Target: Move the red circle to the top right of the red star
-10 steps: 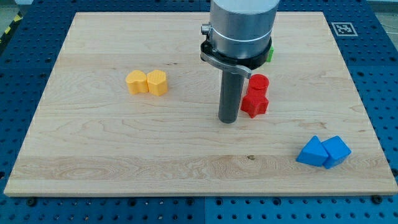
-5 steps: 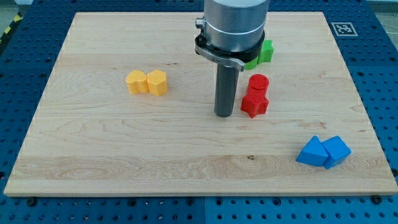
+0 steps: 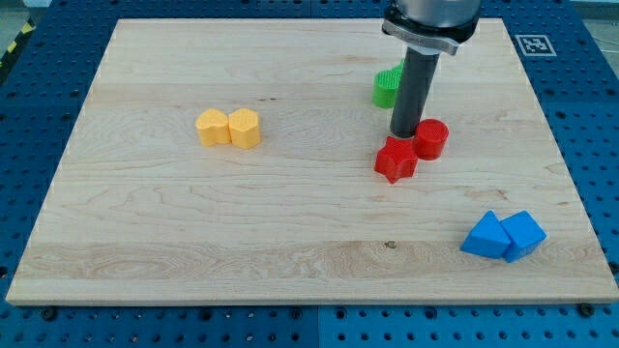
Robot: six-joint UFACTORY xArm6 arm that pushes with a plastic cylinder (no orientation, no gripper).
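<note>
1. My tip [image 3: 403, 133] was on the board [image 3: 145, 232], just above the red star [image 3: 396, 159] and right beside the red circle [image 3: 431, 139], on that block's left edge; touching or a hair apart, could not tell.
2. End effector was a plain dark rod [image 3: 414, 92], no jaws, nothing held; it only pushed.
3. Red circle sat to the upper right of the red star, the two touching or nearly so.
4. Red star lay right of the board's centre, flat.
5. Green block [image 3: 386, 85] was above the tip, at the rod's left side, partly hidden by the rod; shape unclear.
6. Two yellow blocks sat side by side, touching, well to the view's left: the left yellow block [image 3: 212, 127] and the right yellow block [image 3: 246, 128]; exact shapes hard to tell.
7. Two blue blocks sat touching near the view's bottom right: a blue triangle [image 3: 486, 236] and a second blue block [image 3: 523, 233] on its right.
8. A black-and-white tag [image 3: 533, 43] was at the board's top right corner.
9. Board rested on a blue perforated table [image 3: 590, 116].
</note>
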